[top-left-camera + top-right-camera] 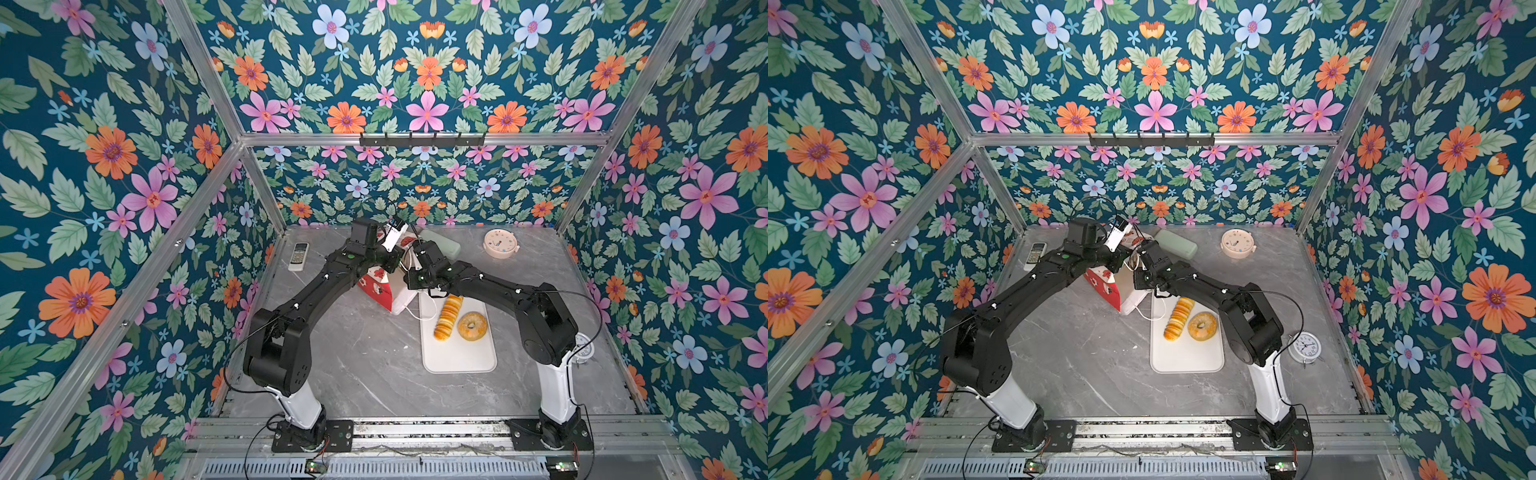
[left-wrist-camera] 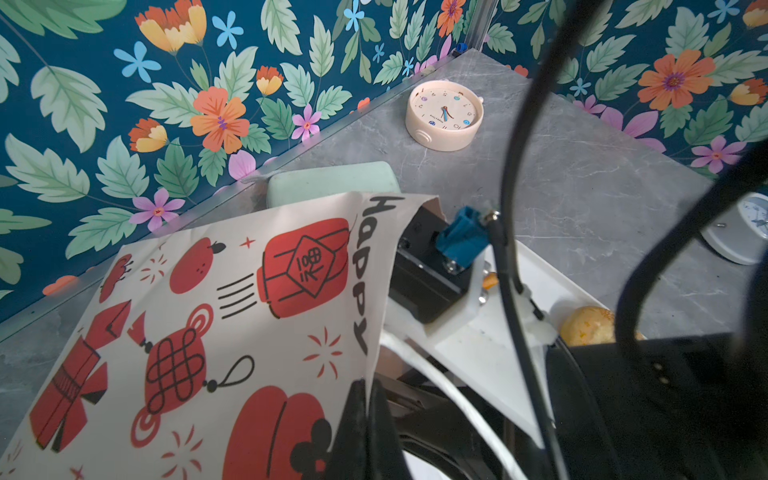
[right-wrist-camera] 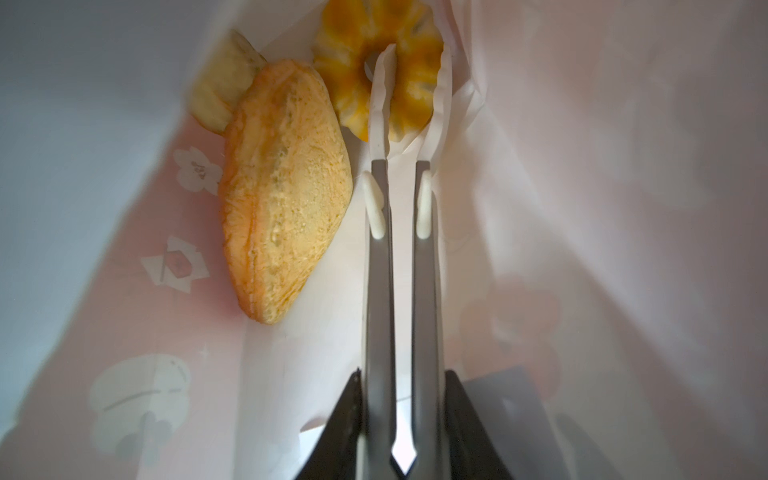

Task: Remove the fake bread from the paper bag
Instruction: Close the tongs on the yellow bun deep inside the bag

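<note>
The paper bag (image 1: 376, 286) (image 1: 1106, 286) lies tilted mid-table, white with red prints (image 2: 208, 332). My left gripper (image 2: 365, 415) is shut on its rim, holding the mouth apart. My right gripper (image 3: 402, 376) is inside the bag, shut on metal tongs (image 3: 378, 270). The tongs' white tips straddle the rim of a round fluted bun (image 3: 353, 79), one tip in its hole. A triangular golden pastry (image 3: 282, 187) lies beside it, with another pale piece (image 3: 224, 83) behind. A long ridged loaf (image 1: 448, 318) and a ring bagel (image 1: 472, 326) rest on the white tray (image 1: 457, 357).
A remote (image 1: 298, 256) lies at the back left. A pale green case (image 1: 442, 243) and a pink round clock (image 1: 500, 243) sit at the back. A white alarm clock (image 1: 1305, 347) stands by the right arm's base. Flowered walls enclose the table.
</note>
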